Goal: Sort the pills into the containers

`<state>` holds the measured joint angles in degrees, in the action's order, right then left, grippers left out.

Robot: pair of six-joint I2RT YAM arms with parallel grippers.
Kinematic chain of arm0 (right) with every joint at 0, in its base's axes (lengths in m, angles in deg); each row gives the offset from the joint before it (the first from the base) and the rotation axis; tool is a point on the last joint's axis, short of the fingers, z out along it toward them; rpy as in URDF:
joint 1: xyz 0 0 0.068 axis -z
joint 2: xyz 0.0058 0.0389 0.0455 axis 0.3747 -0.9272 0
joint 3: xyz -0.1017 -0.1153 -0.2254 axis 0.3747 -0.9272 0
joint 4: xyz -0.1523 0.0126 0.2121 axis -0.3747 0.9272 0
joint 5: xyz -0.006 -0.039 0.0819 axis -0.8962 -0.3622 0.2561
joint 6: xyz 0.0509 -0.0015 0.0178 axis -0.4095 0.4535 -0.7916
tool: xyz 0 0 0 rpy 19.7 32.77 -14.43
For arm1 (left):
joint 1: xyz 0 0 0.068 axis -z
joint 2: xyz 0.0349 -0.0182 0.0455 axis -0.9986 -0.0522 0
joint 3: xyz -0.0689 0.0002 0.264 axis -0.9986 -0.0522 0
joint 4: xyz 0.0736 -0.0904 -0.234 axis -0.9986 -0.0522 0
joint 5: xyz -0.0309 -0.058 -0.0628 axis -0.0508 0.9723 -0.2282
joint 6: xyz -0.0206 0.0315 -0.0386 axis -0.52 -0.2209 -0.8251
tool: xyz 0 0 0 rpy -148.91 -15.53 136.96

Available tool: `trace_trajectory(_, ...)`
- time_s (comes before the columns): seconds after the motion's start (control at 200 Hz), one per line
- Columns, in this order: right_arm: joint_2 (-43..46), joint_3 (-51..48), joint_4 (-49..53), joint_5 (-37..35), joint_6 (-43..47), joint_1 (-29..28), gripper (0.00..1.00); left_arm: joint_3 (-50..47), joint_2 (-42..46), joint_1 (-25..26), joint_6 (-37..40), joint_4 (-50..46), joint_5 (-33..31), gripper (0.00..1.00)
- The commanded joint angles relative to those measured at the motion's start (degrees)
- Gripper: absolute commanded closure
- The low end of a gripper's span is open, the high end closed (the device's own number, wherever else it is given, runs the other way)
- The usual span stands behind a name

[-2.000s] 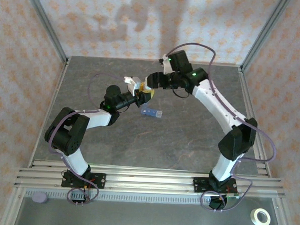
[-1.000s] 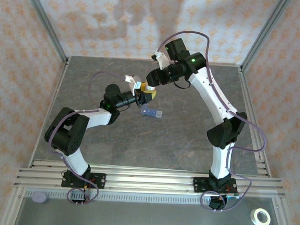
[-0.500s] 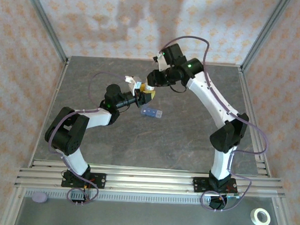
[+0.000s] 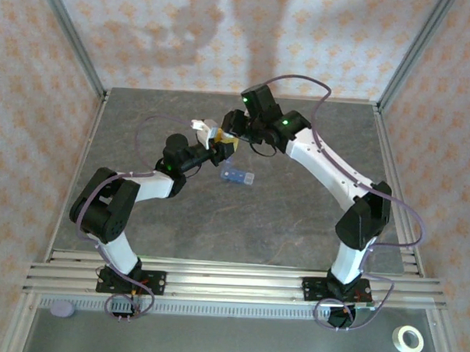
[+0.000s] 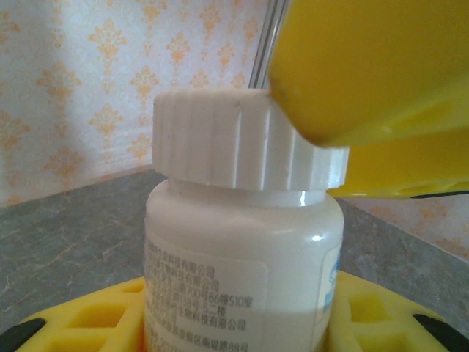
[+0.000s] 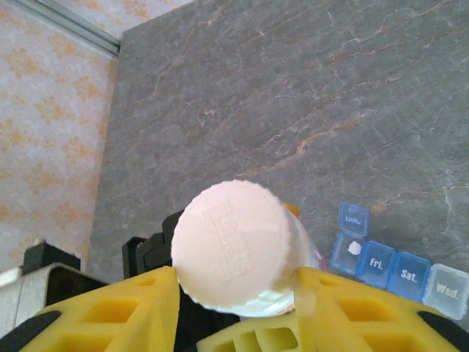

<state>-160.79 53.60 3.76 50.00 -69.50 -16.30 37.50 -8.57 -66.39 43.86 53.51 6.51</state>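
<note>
- Bottle, white with a printed label, held upright above the worktop by the left fingers, which clasp its lower body from both sides.
- Right fingers closed on its ribbed white cap, one yellow pad on each side.
- Cap still seated on the bottle neck.
- Blue containers strip lies flat on the worktop, just beside the raised bottle and apart from both arms.
- One end lid stands open; a small white pill sits in that compartment.
</note>
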Motion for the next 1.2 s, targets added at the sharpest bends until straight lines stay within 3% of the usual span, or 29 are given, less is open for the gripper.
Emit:
trace_trajectory(0.0, 5.08, -1.57, -1.20, 1.67, 4.85, 3.82, 0.47, 0.57, 2.05, 0.47, 1.78, 5.24, 2.28, 1.00)
trace_trajectory(0.135, 9.85, -4.93, -0.80, 6.72, 13.67, 8.11, 0.35, 1.15, 2.00, 0.30, 0.55, 4.87, 5.62, 1.00)
trace_trajectory(0.275, 8.45, -1.21, 4.02, 13.15, 24.01, 9.66, 0.22, 1.59, 1.32, 0.30, -2.08, 6.67, 8.25, 1.00)
trace_trajectory(0.415, 2.89, 5.65, 9.86, 20.18, 28.74, 9.44, 0.19, 2.47, 0.90, 0.27, -4.15, 6.89, 10.20, 1.00)
trace_trajectory(0.491, 0.59, 8.51, 11.91, 19.92, 29.92, 8.55, 0.19, 2.88, 0.79, 0.30, -4.75, 6.46, 10.94, 1.00)
trace_trajectory(0.861, -4.02, 13.85, 15.57, 19.25, 31.57, 6.05, 0.29, 3.71, 0.45, 0.32, -5.84, 6.39, 11.88, 1.00)
trace_trajectory(1.196, -4.81, 13.20, 15.49, 19.46, 30.49, 5.44, 0.50, 3.71, 0.34, 0.30, -5.55, 6.54, 11.80, 1.00)
